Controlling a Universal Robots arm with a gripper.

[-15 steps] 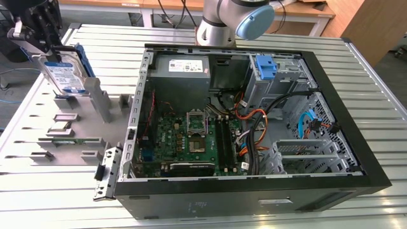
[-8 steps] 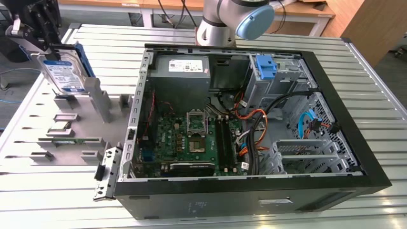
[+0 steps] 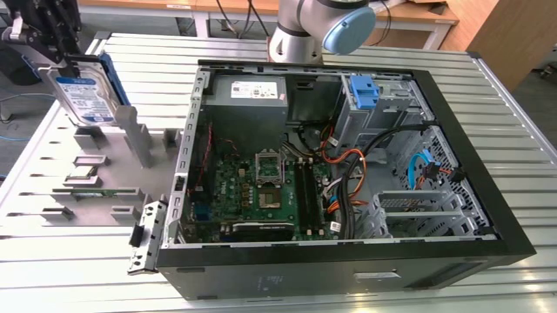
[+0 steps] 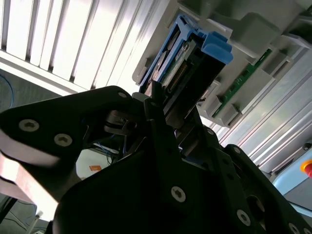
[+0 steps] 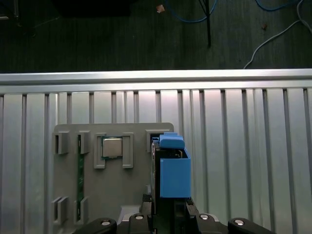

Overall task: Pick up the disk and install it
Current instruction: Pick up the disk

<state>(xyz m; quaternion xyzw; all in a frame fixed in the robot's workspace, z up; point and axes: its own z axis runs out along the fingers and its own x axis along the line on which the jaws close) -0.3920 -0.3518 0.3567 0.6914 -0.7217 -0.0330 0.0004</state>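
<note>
Gripper is up high at the exterior view's left, and it has the disk. The black fingers are closed tight onto the drive's upper end, with the drive hanging below the tool at a tilt. Its white-and-blue label faces out and the blue bracket runs along its far edge.

In the second wrist view the gripper pinches the near edge of the disk, and the silver body and blue frame stretch away from the fingers. From the first wrist view, the gripper has the disk edge-on straight ahead of it, blue bracket uppermost.

Directly beneath the tool lies the grey holder plate, which also appears in the first wrist view. The drive's lower end sits right by the plate's upright posts, but whether it touches them I cannot tell. On that plate, just to one side of the held drive, are a small square chip and a thin green circuit strip.

Well away from the gripper, toward the exterior view's right, the open computer case lies on the slatted metal table. Its green motherboard is exposed, and a bare blue bracket sits at the drive cage.
</note>
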